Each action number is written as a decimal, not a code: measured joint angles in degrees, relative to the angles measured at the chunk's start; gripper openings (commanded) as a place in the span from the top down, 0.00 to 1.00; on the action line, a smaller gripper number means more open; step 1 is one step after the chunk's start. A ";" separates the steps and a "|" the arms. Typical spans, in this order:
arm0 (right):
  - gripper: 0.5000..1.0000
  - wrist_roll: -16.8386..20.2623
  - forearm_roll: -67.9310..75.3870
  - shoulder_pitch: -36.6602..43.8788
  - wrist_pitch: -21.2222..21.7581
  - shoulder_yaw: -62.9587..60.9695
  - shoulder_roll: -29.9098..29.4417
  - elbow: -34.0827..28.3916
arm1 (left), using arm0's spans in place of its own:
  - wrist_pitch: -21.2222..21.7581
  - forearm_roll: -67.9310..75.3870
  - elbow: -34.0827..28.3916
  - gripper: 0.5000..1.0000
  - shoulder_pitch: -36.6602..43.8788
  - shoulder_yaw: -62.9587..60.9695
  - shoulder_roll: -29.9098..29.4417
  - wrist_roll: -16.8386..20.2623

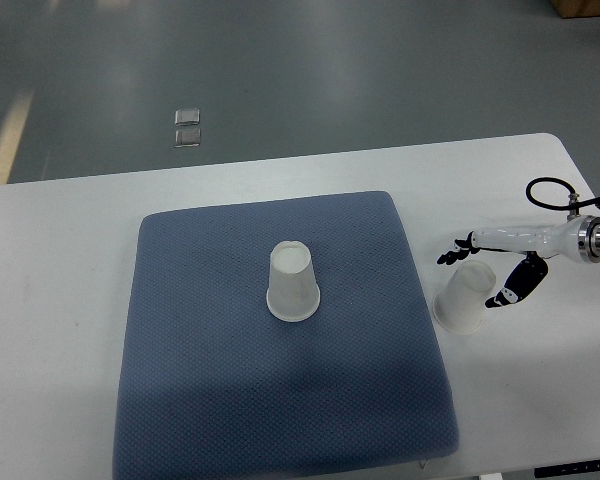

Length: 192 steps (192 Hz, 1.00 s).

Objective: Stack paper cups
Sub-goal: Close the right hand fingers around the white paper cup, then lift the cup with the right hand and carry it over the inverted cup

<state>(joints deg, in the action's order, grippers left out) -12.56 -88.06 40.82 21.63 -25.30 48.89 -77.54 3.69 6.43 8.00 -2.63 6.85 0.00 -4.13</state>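
A white paper cup (293, 283) stands upside down near the middle of the blue mat (210, 380). A second white paper cup (465, 298) stands upside down on the white table just off the mat's right edge. My right hand (485, 270) comes in from the right edge. Its fingers are spread around the top of the second cup, with the thumb at the cup's right side. The fingers look open and not closed on the cup. My left arm is not in view.
The white table (60, 300) carries the mat. Its far edge runs across the top, with grey floor beyond. A small clear object (188, 128) lies on the floor. A black cable loop (552, 193) sits on my right wrist.
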 measured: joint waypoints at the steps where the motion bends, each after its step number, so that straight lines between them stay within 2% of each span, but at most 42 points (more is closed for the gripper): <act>1: 0.34 0.00 0.00 -0.02 -0.05 0.01 -0.02 0.02 | 0.00 0.00 0.00 0.00 0.00 0.00 0.00 0.00; 40: 0.41 -0.01 -0.35 -0.10 -0.49 0.64 -0.11 0.41 | 0.00 0.00 0.00 0.00 0.00 0.00 0.00 0.00; 106: 0.77 -0.10 -0.45 0.15 -0.61 0.83 -0.11 0.89 | 0.00 0.00 0.00 0.00 0.00 0.00 0.00 0.00; 141: 0.76 -0.15 -0.10 1.42 -1.64 0.35 0.01 0.90 | 0.00 0.00 0.00 0.00 0.00 0.00 0.00 0.00; 192: 0.75 -0.22 3.44 10.80 -0.96 0.07 -0.06 0.90 | 0.00 0.00 0.00 0.00 0.00 0.00 0.00 0.00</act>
<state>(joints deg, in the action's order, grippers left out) -12.79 -84.61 51.62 20.67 -25.23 48.83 -76.64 3.69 6.43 8.00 -2.64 6.86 0.00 -4.13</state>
